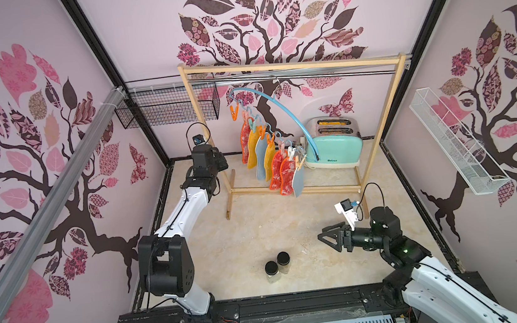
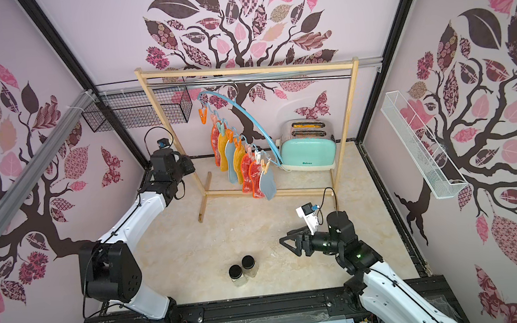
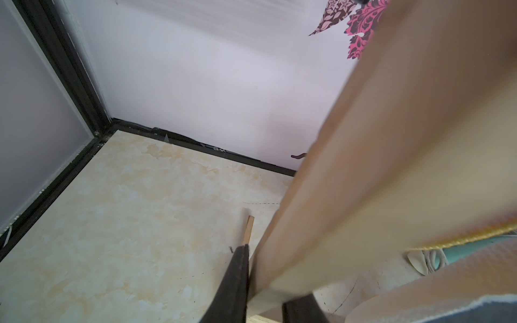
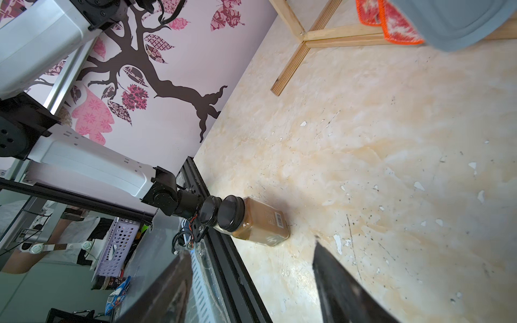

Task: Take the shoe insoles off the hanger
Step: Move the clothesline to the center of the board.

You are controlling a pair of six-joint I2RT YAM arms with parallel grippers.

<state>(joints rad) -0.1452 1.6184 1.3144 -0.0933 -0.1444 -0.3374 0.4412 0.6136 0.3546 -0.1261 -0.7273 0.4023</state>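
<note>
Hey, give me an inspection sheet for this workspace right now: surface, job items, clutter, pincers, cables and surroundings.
Surface: beige marbled tabletop, scuffed and chipped.
Job's things: seven shoe insoles clipped to the blue hanger, which hooks on the wooden frame rail.
Clutter: mint toaster behind the frame; two black-lidded jars near the front.
Pincers: left pincer shut on the frame's post; right pincer open, empty, above the tabletop.
Cables: black cable loop at each wrist camera.
Surroundings: black wire basket and white wire basket on tree-patterned walls.
</note>
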